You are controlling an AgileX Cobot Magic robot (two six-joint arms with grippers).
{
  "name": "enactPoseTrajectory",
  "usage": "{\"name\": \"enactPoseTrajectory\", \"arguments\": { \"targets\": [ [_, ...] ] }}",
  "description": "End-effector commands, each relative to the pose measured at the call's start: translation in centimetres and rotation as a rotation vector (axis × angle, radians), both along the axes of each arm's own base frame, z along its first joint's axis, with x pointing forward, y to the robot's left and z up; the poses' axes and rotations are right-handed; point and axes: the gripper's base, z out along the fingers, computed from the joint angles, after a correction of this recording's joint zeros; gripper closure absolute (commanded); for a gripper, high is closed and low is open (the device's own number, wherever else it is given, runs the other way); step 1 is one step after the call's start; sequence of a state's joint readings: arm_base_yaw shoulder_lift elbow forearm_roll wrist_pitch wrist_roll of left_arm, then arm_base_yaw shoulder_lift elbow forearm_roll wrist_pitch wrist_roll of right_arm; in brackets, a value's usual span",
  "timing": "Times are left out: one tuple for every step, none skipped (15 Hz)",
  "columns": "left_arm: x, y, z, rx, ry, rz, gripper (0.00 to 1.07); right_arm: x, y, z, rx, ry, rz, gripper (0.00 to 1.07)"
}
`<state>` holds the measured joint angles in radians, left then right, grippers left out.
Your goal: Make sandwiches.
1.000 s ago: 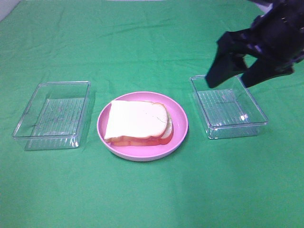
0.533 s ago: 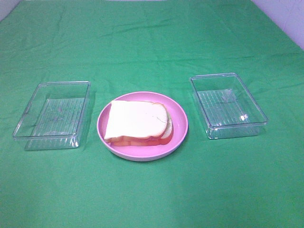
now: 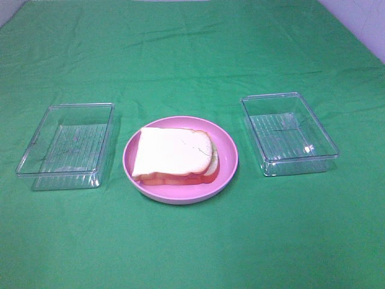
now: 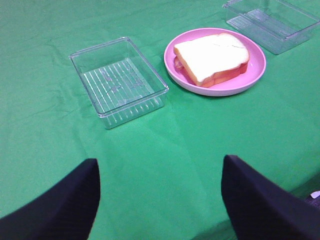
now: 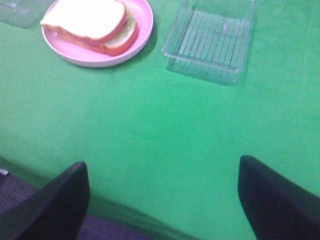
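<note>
Sandwich (image 3: 174, 155) sits assembled on the pink plate (image 3: 227, 158), top slice in place. Clear trays (image 3: 66, 144) flanking the plate hold nothing. Both grippers (image 4: 160, 200) (image 5: 162, 200) spread, empty. Assembly judged complete.

I see a green-clothed table (image 3: 192, 54). Directly on it: pink plate (image 3: 228, 162) at centre, one clear tray (image 3: 65, 146) toward the left edge, another clear tray (image 3: 289, 133) toward the right.
</note>
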<state>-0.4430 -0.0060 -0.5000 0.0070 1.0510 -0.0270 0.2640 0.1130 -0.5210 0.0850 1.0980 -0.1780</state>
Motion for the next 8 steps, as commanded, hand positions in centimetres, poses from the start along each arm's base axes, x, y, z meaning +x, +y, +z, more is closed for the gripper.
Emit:
{"name": "enactPoseTrajectory", "arguments": {
  "targets": [
    [-0.17, 0.02, 0.09, -0.018, -0.029, -0.007, 0.40, -0.95, -0.18, -0.07, -0.005, -0.094, 0.031, 0.32],
    [-0.17, 0.02, 0.09, -0.018, -0.029, -0.007, 0.40, -1.01, -0.20, -0.30, -0.004, -0.116, 0.034, 0.32],
    [-0.17, 0.02, 0.09, -0.018, -0.029, -0.007, 0.40, -1.02, -0.22, -0.27, -0.004, -0.117, 0.033, 0.32],
    [-0.17, 0.02, 0.09, -0.018, -0.029, -0.007, 0.40, -1.00, -0.21, -0.27, -0.004, -0.116, 0.033, 0.32],
    [-0.17, 0.02, 0.09, -0.018, -0.029, -0.007, 0.40, -1.01, -0.20, -0.27, -0.004, -0.116, 0.034, 0.32],
    [-0.17, 0.02, 0.09, -0.018, -0.029, -0.007, 0.40, -1.01, -0.20, -0.27, -0.003, -0.116, 0.034, 0.32],
    [-0.17, 0.02, 0.09, -0.018, -0.029, -0.007, 0.40, -1.01, -0.18, -0.27, 0.012, -0.110, 0.024, 0.32],
    [-0.17, 0.02, 0.09, -0.018, -0.029, -0.007, 0.40, -1.00, -0.18, -0.26, 0.017, -0.111, 0.021, 0.32]
  ]
}}
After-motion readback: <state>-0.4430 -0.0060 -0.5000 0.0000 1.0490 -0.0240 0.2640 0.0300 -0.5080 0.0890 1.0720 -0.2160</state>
